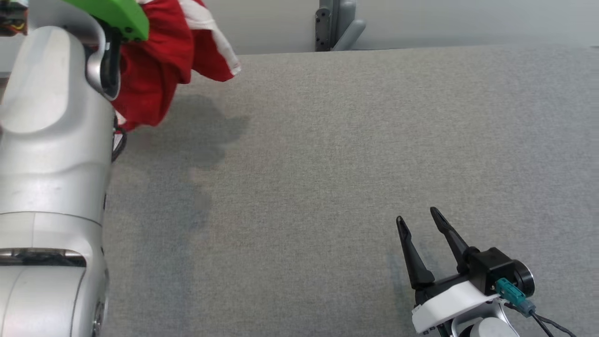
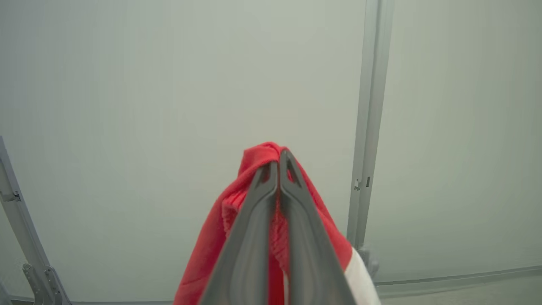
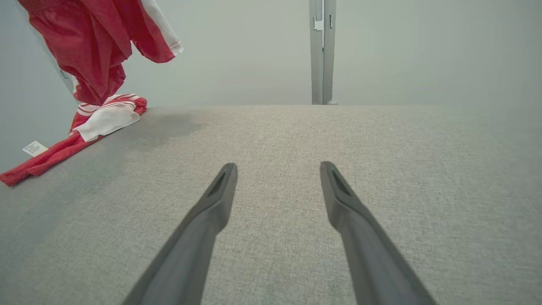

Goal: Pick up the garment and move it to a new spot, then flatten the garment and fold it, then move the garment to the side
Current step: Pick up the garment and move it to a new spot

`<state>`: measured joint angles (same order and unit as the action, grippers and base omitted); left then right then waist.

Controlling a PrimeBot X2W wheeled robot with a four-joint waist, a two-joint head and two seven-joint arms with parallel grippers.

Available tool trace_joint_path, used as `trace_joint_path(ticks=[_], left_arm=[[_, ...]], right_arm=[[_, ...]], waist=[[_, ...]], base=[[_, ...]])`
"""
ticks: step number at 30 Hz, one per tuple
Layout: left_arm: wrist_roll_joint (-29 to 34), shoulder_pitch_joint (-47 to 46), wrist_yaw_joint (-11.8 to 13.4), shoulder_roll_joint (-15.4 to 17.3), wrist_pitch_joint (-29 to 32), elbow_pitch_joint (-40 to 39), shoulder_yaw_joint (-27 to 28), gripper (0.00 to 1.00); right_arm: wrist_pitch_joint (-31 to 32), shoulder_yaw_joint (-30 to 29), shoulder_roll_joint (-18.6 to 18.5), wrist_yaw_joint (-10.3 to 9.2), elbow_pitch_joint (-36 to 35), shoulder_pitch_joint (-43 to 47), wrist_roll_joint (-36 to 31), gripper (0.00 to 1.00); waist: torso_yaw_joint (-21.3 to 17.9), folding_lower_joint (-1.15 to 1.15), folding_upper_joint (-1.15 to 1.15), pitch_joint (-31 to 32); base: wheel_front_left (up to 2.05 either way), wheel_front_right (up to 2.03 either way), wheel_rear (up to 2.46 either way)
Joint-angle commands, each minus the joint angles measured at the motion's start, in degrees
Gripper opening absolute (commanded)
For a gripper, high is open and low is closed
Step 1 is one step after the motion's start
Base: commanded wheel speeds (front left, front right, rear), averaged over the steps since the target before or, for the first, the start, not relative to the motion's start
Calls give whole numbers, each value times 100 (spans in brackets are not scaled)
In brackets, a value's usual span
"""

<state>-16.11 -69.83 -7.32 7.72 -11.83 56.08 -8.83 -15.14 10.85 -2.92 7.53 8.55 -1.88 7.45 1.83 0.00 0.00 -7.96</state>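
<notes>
1. Two claws are at work. At 9 o'clock in the head view the left arm's pale forearm (image 1: 51, 140) runs down the edge, with a green cover (image 1: 117, 14) at its top.
2. The left claw (image 2: 279, 159) is pinched fully together on a fold of the garment (image 2: 211, 250). In the left wrist view, red cloth bunches over its fingertips, and a white band shows at 5 o'clock.
3. At 11 o'clock in the head view the garment, red with white stripes, hangs lifted just beside the forearm. It casts a shadow on the grey worktop (image 1: 327, 164) beneath.
4. In the right wrist view the garment is at 10 o'clock. Its upper part hangs in the air and its lower end lies on the worktop, with a white label (image 3: 34, 148) just beside that end.
5. At 12 o'clock in the head view a grey post (image 1: 334, 25) stands behind the worktop's far edge, against a pale wall (image 1: 468, 18).
6. At 4 o'clock the right claw (image 1: 416, 215) is spread wide with nothing between its fingers. It is over the worktop, well apart from the garment.
</notes>
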Motion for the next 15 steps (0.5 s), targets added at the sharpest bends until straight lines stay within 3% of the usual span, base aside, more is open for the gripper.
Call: trace_joint_path(ticks=[1, 8, 15], left_arm=[[-176, 139, -20, -123, 106, -198, -168, 0], [-1166, 664, -19, -307, 713, -1242, -672, 0], [-1501, 1405, 12, -349, 1218, -1815, -851, 0]], right_arm=[[-5, -10, -2, -8, -14, 143, 87, 100], [-5, -92, 0, -8, -56, 338, 127, 100], [-5, -104, 1, -8, -106, 312, 147, 100]], waist=[[-506, 0, 0, 430], [-1118, 0, 0, 566], [-1669, 0, 0, 403]], base=[[0, 0, 0], [0, 0, 0], [0, 0, 0]])
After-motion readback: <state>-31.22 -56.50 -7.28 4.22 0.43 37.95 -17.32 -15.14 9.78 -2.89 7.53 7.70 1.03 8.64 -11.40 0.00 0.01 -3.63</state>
